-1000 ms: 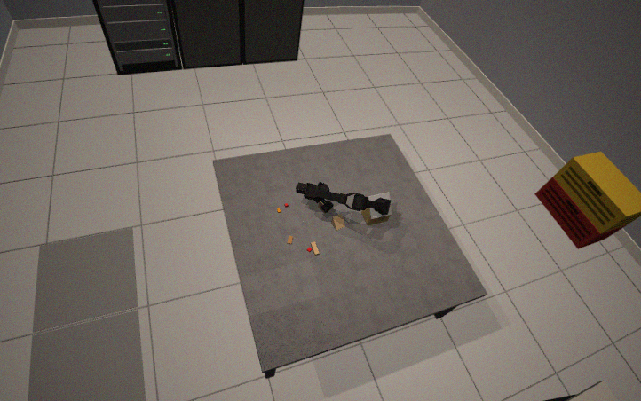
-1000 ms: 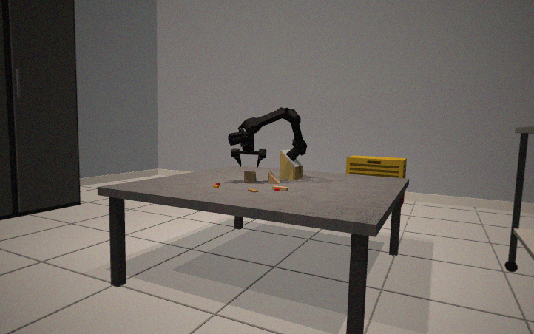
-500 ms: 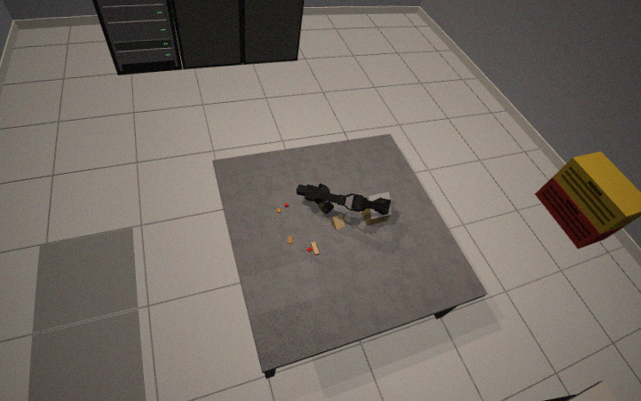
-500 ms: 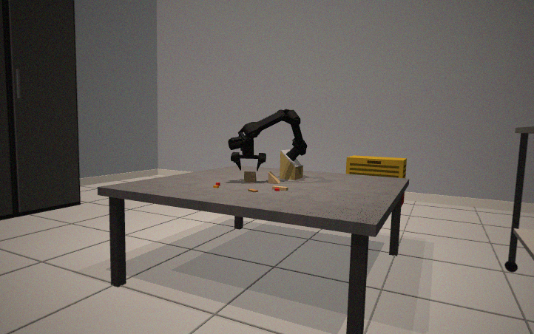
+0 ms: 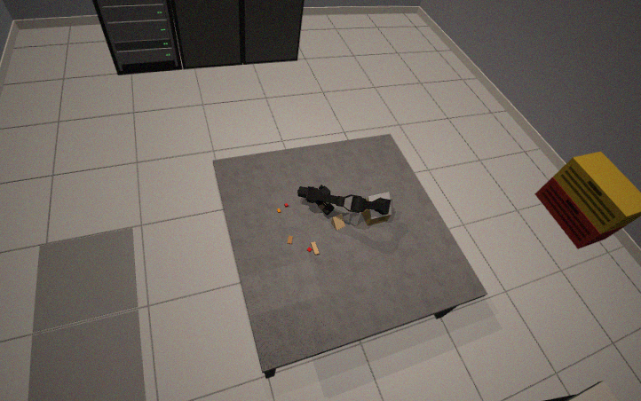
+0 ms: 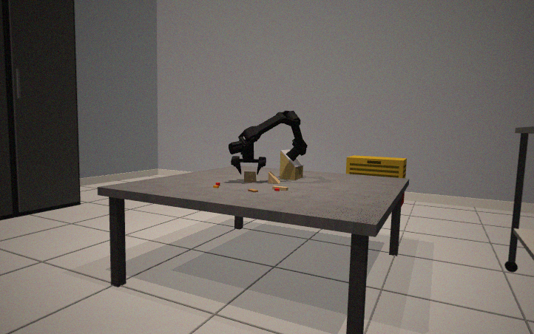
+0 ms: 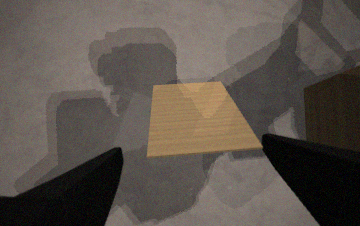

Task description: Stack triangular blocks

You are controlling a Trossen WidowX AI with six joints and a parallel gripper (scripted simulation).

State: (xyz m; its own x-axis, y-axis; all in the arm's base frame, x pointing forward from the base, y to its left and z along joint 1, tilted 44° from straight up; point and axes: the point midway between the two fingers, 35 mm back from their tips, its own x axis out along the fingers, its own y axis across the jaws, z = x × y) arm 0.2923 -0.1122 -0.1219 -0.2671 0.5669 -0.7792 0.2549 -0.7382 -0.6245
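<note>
One triangular wooden block (image 6: 249, 176) (image 7: 195, 120) rests on the table (image 5: 378, 283) (image 6: 334, 200) under my hand; in the top view the arm mostly hides it. My gripper (image 6: 249, 172) (image 7: 194, 147) is open and empty, pointing down with its fingers spread to either side of that block. In the wrist view the right fingertip appears close to the block's near right corner; contact cannot be told. The other triangular block (image 5: 337, 222) (image 6: 273, 178) (image 7: 331, 112) stands apart on the table, to the right in the wrist view, its slope showing in the exterior view.
The arm's base sits on a wooden stand (image 5: 377, 219) (image 6: 288, 171) with a pale sloped top. A pale plank (image 5: 315, 247) (image 6: 281, 188) lies beside a red piece (image 5: 309, 249). An orange-brown piece (image 5: 289, 239) (image 6: 252, 190), another red piece (image 5: 286, 205) and an orange piece (image 5: 279, 210) lie farther left.
</note>
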